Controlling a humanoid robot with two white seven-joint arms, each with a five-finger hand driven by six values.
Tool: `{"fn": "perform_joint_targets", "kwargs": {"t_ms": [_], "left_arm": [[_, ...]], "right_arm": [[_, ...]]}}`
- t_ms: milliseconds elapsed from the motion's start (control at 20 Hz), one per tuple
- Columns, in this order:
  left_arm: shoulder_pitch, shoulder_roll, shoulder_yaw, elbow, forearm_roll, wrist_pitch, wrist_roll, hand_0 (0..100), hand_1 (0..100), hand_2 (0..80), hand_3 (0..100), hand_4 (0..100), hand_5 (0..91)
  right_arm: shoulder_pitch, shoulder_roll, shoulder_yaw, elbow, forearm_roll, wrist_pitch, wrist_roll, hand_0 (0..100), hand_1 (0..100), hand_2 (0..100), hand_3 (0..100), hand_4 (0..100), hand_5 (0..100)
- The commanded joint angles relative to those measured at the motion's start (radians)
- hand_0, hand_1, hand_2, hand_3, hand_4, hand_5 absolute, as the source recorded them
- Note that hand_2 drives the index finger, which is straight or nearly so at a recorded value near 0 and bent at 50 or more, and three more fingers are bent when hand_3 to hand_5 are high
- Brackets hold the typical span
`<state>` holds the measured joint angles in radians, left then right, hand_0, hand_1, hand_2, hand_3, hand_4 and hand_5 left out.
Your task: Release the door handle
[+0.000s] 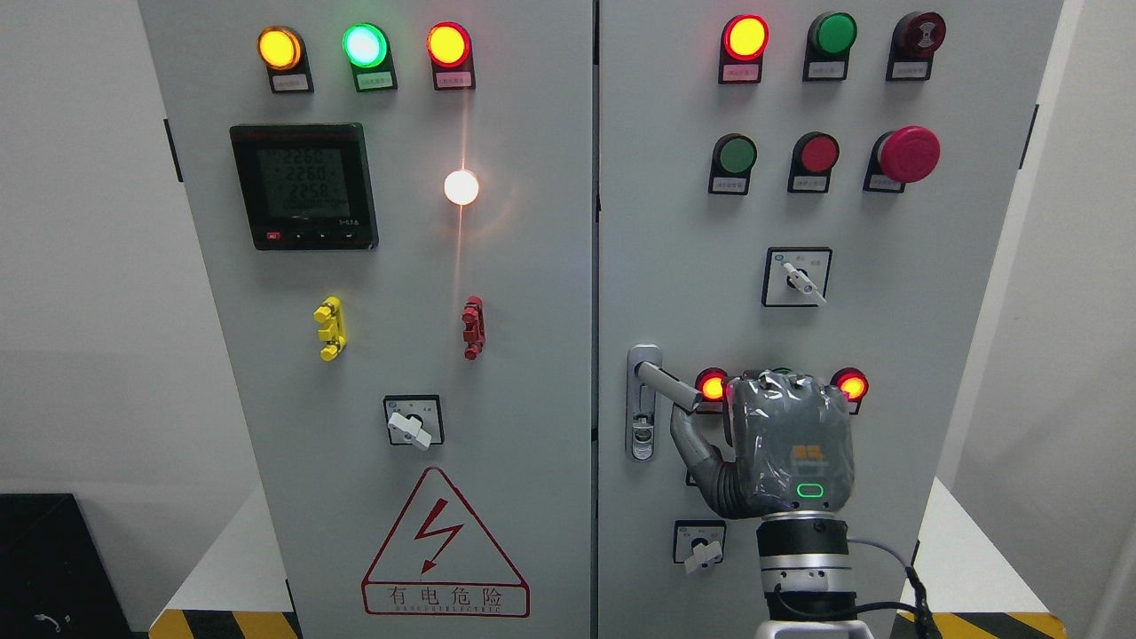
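matt grey cabinet (497,355), seemingly metal handle (661,377)

Bright, even light across the whole grey cabinet (497,355), no hard shadows; only soft dark edges under the knobs and lamp housings. Focus is sharp centre to edge, no motion blur. A white lamp (461,187) on the left door is blown out, w/ a thin vertical flare streak running up to the red lamp (448,44) above it and down the panel (sensor smear, prob.). Lit amber, green and red lamps bloom slightly, colour spilling onto the paint. Plastic wrap on the right hand (785,444) catches small glints. Cabinet sides lean outward toward the top: wide-angle distortion. Bottom-left corner goes dark.
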<state>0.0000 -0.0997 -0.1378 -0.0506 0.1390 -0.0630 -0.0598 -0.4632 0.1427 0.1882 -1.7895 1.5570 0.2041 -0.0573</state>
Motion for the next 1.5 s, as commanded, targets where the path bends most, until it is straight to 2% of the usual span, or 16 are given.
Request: {"fn": "perform_joint_targets", "kwargs": {"t_ms": [0, 1452], "left_arm": [[0.02, 0.0, 0.0, 0.0, 0.001, 0.0, 0.0, 12, 56, 0.0, 0, 0, 0.0], [0.02, 0.0, 0.0, 0.0, -0.001, 0.0, 0.0, 12, 56, 0.0, 0, 0, 0.0]], "right_arm": [[0.0, 0.0, -0.003, -0.002, 0.0, 0.0, -0.007, 51, 31, 99, 100, 100, 100], [-0.009, 0.002, -0.004, -0.002, -0.002, -0.002, -0.007, 51, 29, 99, 100, 100, 100]]}}
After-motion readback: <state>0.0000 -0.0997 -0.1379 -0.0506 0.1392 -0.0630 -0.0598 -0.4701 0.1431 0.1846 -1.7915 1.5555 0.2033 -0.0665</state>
